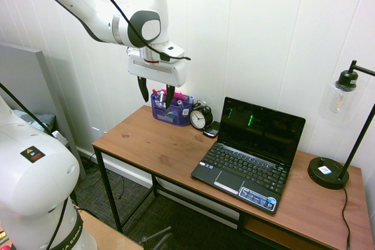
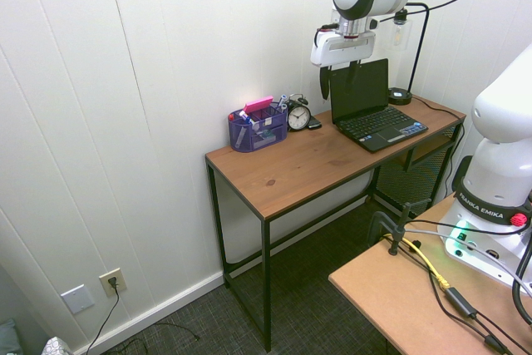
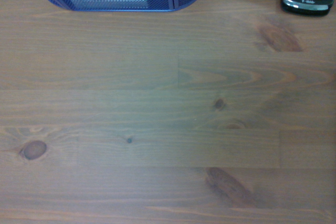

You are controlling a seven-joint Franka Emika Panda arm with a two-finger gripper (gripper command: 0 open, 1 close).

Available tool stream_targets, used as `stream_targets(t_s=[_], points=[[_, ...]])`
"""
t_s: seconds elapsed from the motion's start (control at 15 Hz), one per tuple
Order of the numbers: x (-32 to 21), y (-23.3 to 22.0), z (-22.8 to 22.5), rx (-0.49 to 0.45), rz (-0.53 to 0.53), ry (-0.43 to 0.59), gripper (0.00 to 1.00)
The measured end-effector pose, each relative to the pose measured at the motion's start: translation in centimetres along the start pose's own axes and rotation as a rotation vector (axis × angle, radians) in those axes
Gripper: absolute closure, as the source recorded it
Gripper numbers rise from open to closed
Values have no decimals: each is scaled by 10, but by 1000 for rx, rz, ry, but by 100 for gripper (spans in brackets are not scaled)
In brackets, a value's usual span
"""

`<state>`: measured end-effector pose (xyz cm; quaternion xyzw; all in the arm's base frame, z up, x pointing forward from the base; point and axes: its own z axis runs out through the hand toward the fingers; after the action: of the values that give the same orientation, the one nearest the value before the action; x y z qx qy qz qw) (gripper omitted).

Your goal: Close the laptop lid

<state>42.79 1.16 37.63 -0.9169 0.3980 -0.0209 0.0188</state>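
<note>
Wooden desk (image 1: 152, 144) against a white panelled wall. Laptop, lid (image 1: 262, 130) raised, glossy dark screen with green marks, perhaps reflections; black keyboard (image 1: 246, 164), touchpad and blue stickers on the near edge. Just beside it, a black phone (image 1: 211, 129); next to that, a round alarm clock (image 1: 201, 116), then a purple mesh organizer (image 1: 171, 109) of pens. Black lamp (image 1: 327, 173) on the laptop's other side, clear glass shade. White arm reaches in from upper left; gripper (image 1: 157, 93) above the desk, fingers apart, nothing between them, well apart from laptop.
</note>
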Motion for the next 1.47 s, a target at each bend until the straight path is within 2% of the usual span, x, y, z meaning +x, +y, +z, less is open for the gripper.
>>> stream_targets(t_s=[0.2, 0.4, 0.93, 1.47], points=[[-1, -5, -4, -6, 31, 26, 0], [17, -19, -33, 29, 68, 88, 0], [145, -20, -79, 67, 190, 215, 0], [242, 16, -62, 36, 319, 258, 0]])
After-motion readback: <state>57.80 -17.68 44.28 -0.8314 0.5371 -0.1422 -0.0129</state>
